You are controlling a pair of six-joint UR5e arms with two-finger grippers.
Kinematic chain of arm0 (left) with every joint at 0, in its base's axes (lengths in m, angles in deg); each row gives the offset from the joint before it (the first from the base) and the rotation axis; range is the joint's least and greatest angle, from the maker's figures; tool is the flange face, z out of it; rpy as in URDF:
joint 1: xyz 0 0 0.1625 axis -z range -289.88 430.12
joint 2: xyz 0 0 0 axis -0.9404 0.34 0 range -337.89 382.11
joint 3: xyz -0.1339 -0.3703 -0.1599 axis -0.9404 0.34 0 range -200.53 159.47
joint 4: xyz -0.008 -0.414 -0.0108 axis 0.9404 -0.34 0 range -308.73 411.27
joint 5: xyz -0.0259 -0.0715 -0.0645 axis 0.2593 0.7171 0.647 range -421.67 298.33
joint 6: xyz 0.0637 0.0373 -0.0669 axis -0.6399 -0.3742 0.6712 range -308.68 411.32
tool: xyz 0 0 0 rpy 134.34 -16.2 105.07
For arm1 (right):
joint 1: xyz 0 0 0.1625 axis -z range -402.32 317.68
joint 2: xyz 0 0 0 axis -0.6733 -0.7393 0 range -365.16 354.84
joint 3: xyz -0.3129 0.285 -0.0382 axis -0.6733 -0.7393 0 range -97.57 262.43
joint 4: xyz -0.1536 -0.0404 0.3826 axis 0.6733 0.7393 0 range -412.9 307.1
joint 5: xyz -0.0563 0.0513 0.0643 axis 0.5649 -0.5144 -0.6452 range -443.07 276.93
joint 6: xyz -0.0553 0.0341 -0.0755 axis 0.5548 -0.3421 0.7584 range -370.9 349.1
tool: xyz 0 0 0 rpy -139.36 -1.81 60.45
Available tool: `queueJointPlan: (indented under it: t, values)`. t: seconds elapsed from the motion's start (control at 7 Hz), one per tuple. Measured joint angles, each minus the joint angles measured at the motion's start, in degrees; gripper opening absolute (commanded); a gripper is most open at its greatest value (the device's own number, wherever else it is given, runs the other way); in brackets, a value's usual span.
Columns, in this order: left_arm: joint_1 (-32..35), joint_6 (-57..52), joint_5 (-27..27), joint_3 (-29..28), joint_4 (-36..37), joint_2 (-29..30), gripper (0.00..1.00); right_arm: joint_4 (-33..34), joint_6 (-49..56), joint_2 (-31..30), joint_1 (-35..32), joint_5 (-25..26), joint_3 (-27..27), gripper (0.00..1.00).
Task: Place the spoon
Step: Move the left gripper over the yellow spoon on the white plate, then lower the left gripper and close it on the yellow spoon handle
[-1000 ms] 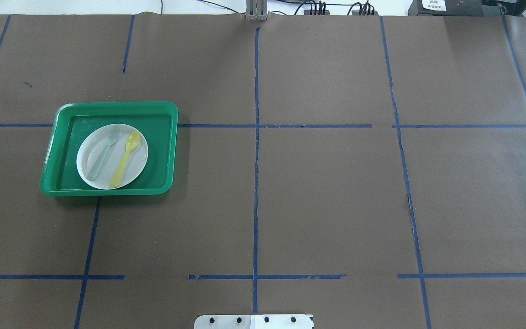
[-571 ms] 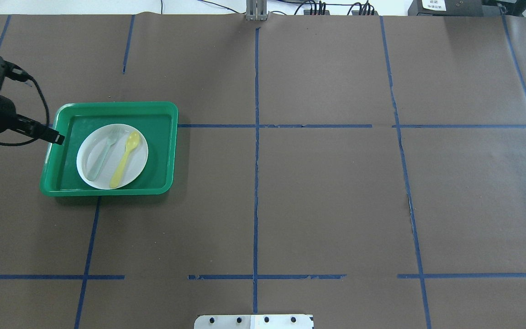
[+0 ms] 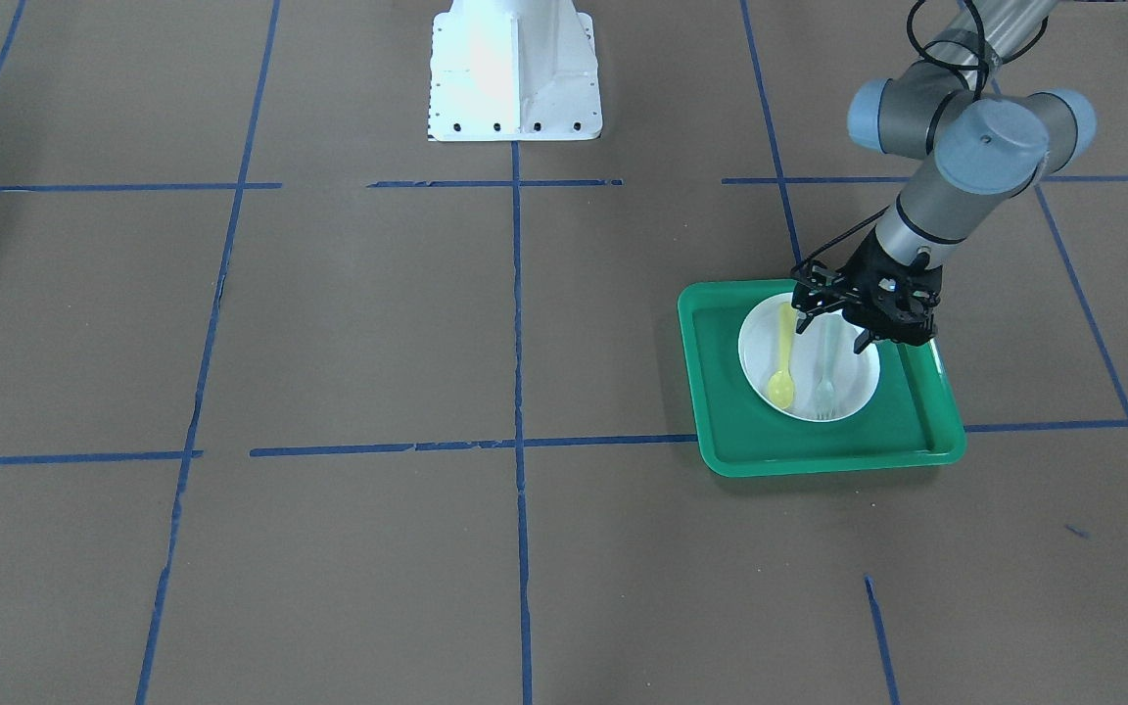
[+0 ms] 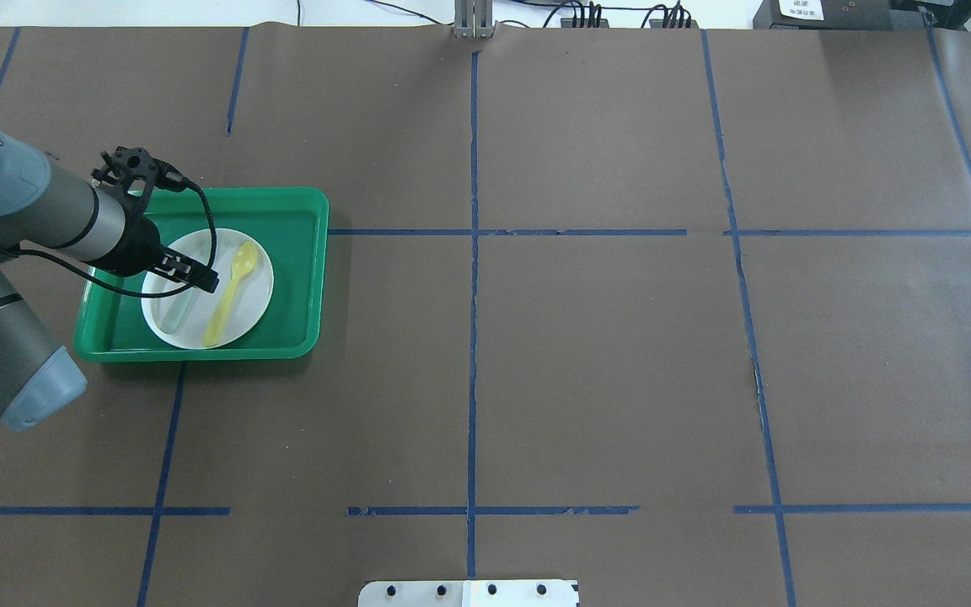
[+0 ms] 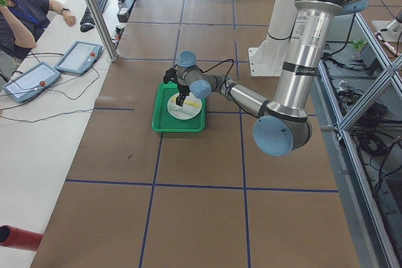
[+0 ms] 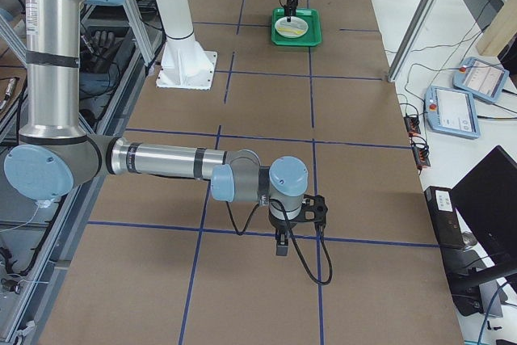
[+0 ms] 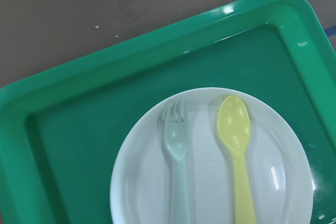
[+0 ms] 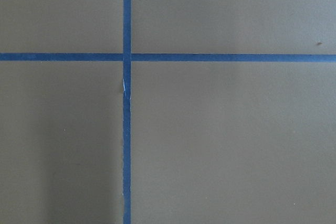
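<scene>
- The left gripper [image 3: 830, 335] hangs over the near side of a white plate [image 3: 853, 384], its two fingers pointing down and spread apart with nothing between them.
- The yellow spoon [image 3: 782, 352] lies flat on the plate, below the gripper. One finger stands just over its handle, and its bowl points away from the gripper, toward the far side of the worktop [image 3: 378, 323].
- A pale green fork [image 3: 825, 382] lies beside the spoon and parallel to it, also below the gripper, and the other finger stands just past its handle.
- The plate sits in a green tray [image 3: 819, 448], whose rim surrounds the place under the gripper on all sides.
- In the left wrist view the fork and the spoon lie side by side without touching, both bowl and tines toward the tray's far rim.
- The right gripper [image 6: 280, 246] points down at bare worktop, well apart from the tray. Only the side view shows it, so I cannot tell whether it is spread or pressed together.
- Below the right gripper two blue tape lines [image 8: 126, 129] cross.
- The print on the left arm's tube is too small to read.
</scene>
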Motion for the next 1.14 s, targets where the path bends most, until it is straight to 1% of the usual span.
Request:
queueJointPlan:
  t: [0.29, 1.14]
  values:
    - [-1.53, 0.11, -0.09, -1.8, 0.04, 1.22, 0.57, 0.0, 0.0, -0.02, 0.0, 0.0, 0.0, 1.0]
    - [-2.95, 2.66, -0.04, -5.74, 0.08, 3.84, 0.57, 0.02, 0.0, 0.0, 0.0, 0.0, 0.0, 1.0]
